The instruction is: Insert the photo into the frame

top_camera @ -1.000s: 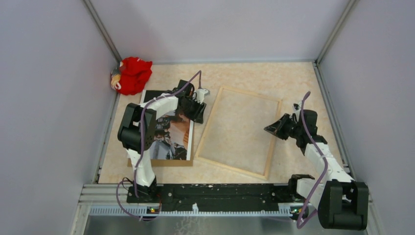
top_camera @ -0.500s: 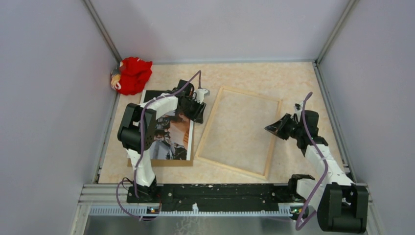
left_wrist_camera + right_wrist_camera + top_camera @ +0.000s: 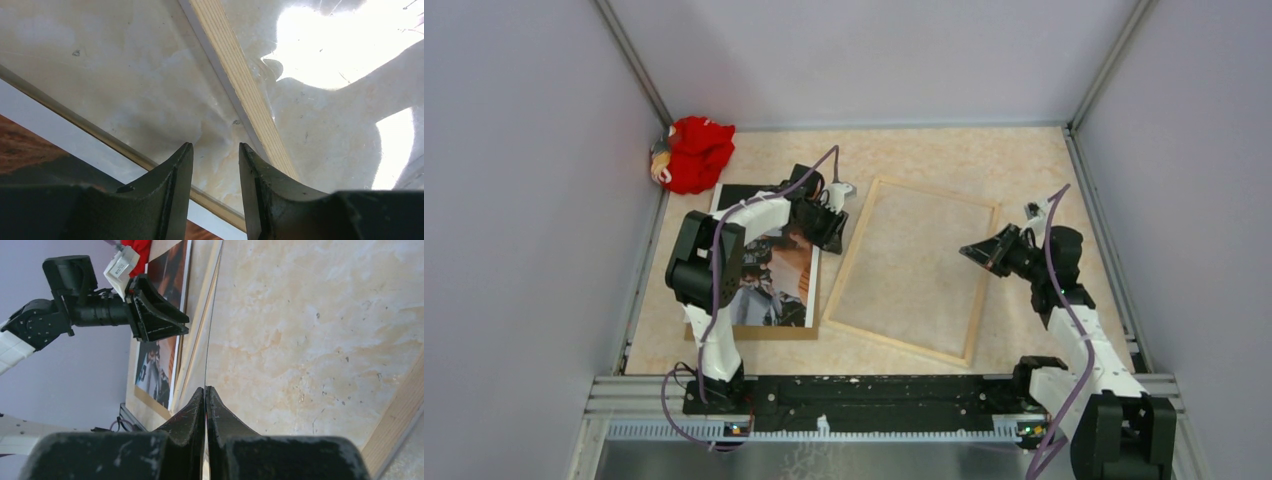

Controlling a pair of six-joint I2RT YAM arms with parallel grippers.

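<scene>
Shifted: right pincer (image 3: pixel 969 250), over frame (image 3: pixel 894 341); left arm (image 3: pixel 749 213) half-hides photo (image 3: pixel 764 295).

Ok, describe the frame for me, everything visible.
The frame is a large, thin rectangle with a pale wood rim, lying flat on the table, skewed to its edges. The table's marbling shows through what looks like a glossy clear pane inside. The photo lies just left, apart. The closed right fingers hover above it near its right rim, not touching.
</scene>
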